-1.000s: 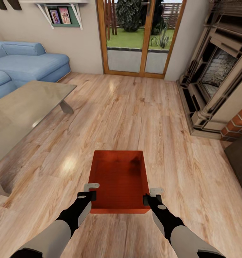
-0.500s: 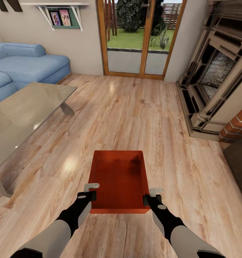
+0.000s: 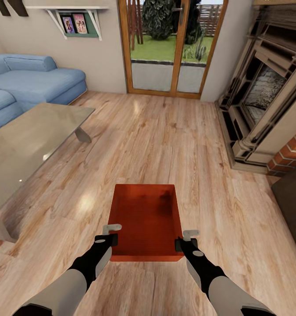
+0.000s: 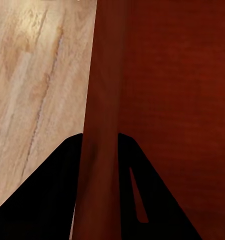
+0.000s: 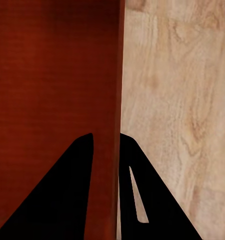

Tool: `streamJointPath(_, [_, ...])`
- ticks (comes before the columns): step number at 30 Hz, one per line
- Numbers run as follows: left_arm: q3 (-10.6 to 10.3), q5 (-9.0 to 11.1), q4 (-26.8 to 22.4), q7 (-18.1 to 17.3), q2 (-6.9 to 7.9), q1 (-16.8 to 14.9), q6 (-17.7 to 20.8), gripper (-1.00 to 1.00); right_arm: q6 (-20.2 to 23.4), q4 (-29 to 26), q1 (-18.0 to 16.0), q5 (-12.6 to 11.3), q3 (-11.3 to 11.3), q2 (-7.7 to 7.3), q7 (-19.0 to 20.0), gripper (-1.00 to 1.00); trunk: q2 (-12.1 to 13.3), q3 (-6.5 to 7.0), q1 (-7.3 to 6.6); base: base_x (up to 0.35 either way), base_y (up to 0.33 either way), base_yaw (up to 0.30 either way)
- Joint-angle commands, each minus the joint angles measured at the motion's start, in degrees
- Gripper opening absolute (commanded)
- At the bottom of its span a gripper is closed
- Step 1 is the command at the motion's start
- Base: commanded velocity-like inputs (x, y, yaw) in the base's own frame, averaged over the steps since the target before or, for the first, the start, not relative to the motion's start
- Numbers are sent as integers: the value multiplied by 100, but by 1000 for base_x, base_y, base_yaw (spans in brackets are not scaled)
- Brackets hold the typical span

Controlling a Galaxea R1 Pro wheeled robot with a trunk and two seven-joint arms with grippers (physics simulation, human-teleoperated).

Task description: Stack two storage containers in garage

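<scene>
Slowly, the whole room view has drifted over the last second: the blue sofa point(image 3: 33, 83) and glass table point(image 3: 29, 140) at the left have slid slightly, and the fireplace point(image 3: 266, 92) at the right sits a little differently. The bin and both arms keep the same place in the head view, so the robot's body is probably rising, lifting the bin higher. That suggests the trip to the garage is only beginning; the wood floor point(image 3: 165, 131) and the glazed doors point(image 3: 172, 46) ahead are those of the living room.

From left to right: the left gripper point(image 3: 109, 235) is clamped over the left wall of the orange-red bin point(image 3: 145, 219), one finger on each side. The bin is held level, open side up, above the floor, its long axis pointing straight away from the robot. The right gripper point(image 3: 187, 239) pinches the right wall likewise.
</scene>
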Motion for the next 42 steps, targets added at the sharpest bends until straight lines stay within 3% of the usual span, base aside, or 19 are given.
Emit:
streamJointPath(1, [407,56,0,126,5,-3,49,-100,-354,-15,-3,85,-163,6,-23,-100,40,15,-23,0,0,0])
streamJointPath(42, [398,56,-16,126,5,0,46,-100,-308,-19,-5,85,-168,8,-36,-100,1684,751,-924,0,0,0])
